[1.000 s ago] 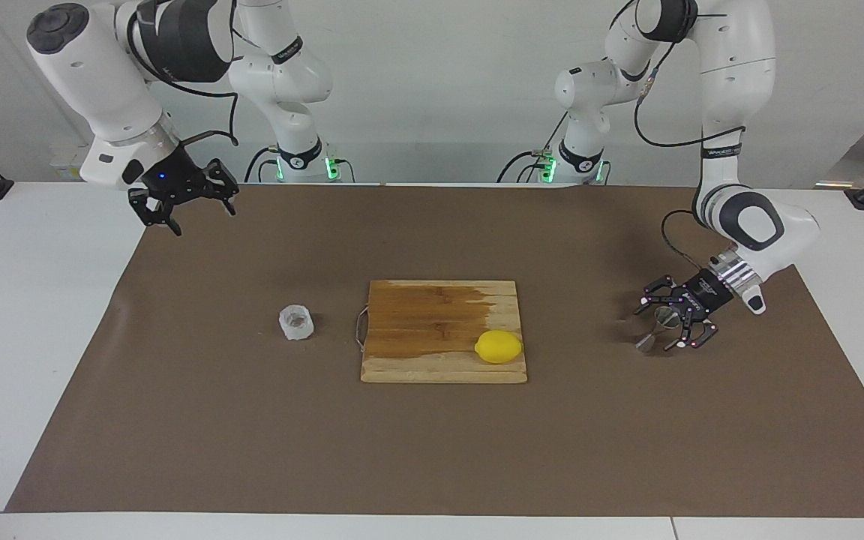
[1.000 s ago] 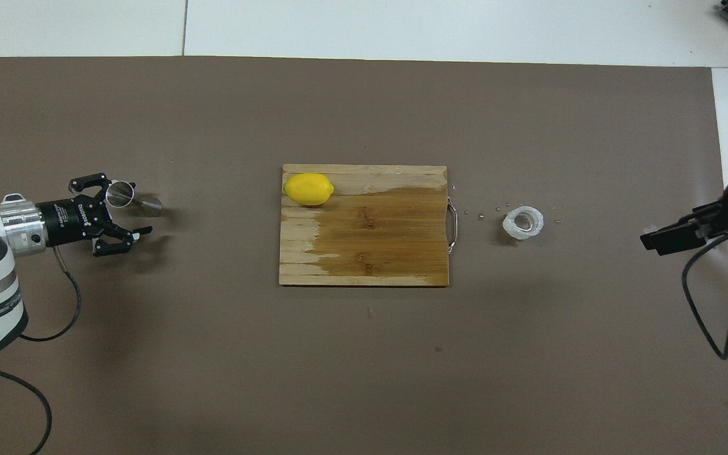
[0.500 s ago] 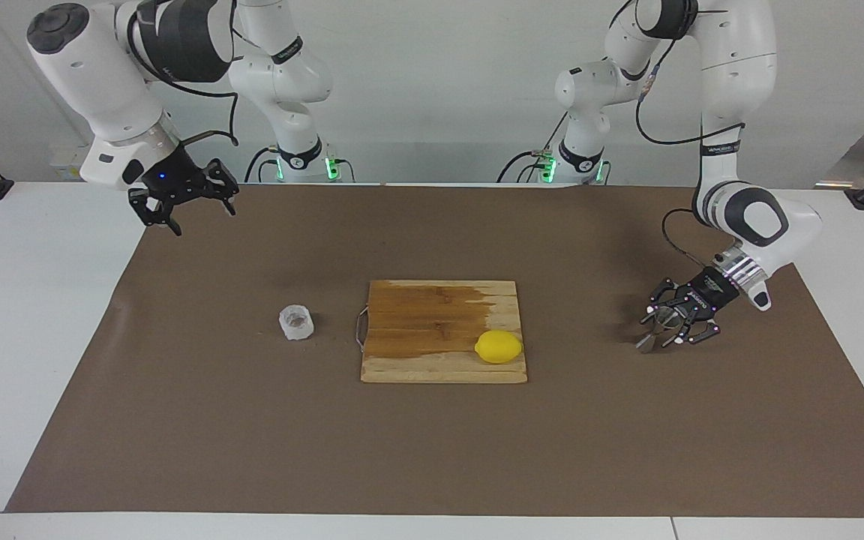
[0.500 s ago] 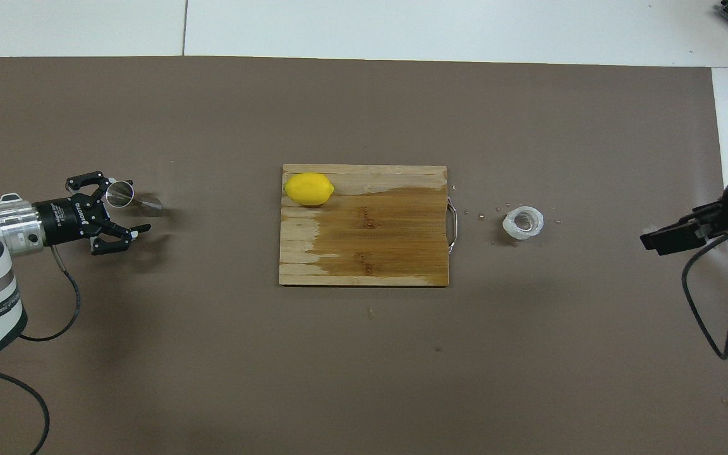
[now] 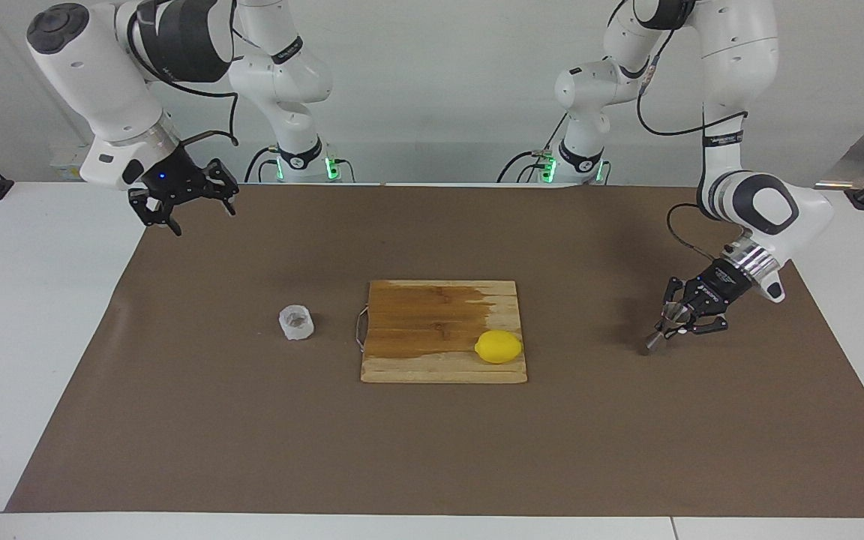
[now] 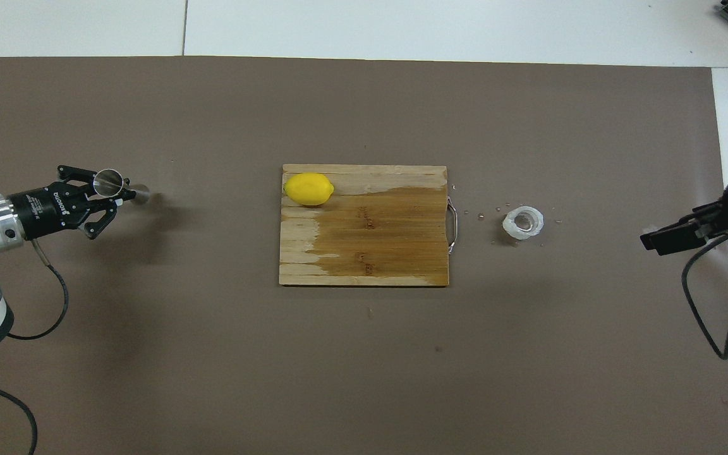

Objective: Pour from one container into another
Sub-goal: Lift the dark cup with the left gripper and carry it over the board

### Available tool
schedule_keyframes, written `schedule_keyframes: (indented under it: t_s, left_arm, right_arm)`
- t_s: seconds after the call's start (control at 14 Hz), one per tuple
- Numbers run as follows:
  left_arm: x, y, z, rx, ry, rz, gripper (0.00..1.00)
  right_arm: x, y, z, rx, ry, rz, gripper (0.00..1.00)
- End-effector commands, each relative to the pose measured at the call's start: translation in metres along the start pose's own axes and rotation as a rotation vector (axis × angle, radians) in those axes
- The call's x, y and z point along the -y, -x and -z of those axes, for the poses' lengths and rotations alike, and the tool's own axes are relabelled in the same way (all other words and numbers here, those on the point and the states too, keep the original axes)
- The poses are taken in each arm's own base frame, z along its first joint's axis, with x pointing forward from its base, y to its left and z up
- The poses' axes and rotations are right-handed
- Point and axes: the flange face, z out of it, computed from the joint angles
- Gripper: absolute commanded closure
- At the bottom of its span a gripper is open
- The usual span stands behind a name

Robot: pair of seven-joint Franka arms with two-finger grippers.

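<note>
Centre frame: board (image 5: 443,330) with lemon (image 5: 499,346), cup (image 5: 296,322) beside its handle. Mid-right: left gripper (image 5: 673,324) clamped on jigger (image 5: 664,330) — tilted, lower cone clear of mat. Upper left: right gripper (image 5: 184,202) open, empty, waiting.

White lettering on the left gripper (image 6: 111,199) body appears to read "ROBOTIQ"; the arms' link lettering stays illegible.

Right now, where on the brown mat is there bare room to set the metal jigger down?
The mat is bare between the cutting board and the robots. Bare too between the board and the left gripper, shut on the jigger. Drops lie around the plastic cup.
</note>
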Motion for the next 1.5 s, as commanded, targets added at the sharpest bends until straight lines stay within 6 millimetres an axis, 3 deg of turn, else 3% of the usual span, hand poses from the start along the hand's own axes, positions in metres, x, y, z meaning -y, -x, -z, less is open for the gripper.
schedule_keyframes:
  t_s: [0.0, 0.21, 0.36, 0.71, 0.86, 1.0, 1.29, 1.43]
  left_arm:
    - [0.016, 0.033, -0.018, 0.049, 0.008, -0.011, 1.0]
    - [0.036, 0.072, -0.064, 0.056, 0.016, -0.027, 1.0]
    - [0.064, 0.109, -0.11, 0.04, 0.084, 0.027, 1.0]
    - [0.112, 0.218, -0.199, 0.046, 0.158, 0.121, 1.0]
    - [0.144, 0.245, -0.225, 0.026, 0.182, 0.147, 1.0]
    - [0.157, 0.249, -0.236, 0.028, 0.16, 0.185, 1.0]
    - [0.192, 0.229, -0.282, -0.006, 0.09, 0.224, 1.0]
    - [0.207, 0.227, -0.292, -0.008, 0.072, 0.243, 1.0]
  right_arm:
    - [0.001, 0.002, 0.003, 0.015, 0.017, -0.016, 0.0]
    - [0.001, 0.002, 0.003, 0.015, 0.017, -0.016, 0.0]
    - [0.0, 0.005, 0.003, 0.024, 0.012, -0.02, 0.0]
    - [-0.002, 0.005, 0.002, 0.024, 0.011, -0.024, 0.0]
    - [-0.002, 0.005, 0.002, 0.024, 0.011, -0.022, 0.0]
    - [-0.001, 0.008, 0.001, 0.043, 0.001, -0.018, 0.0]
    - [-0.013, 0.016, 0.003, 0.043, -0.001, -0.052, 0.0]
    - [-0.016, 0.018, 0.002, 0.048, -0.005, -0.057, 0.0]
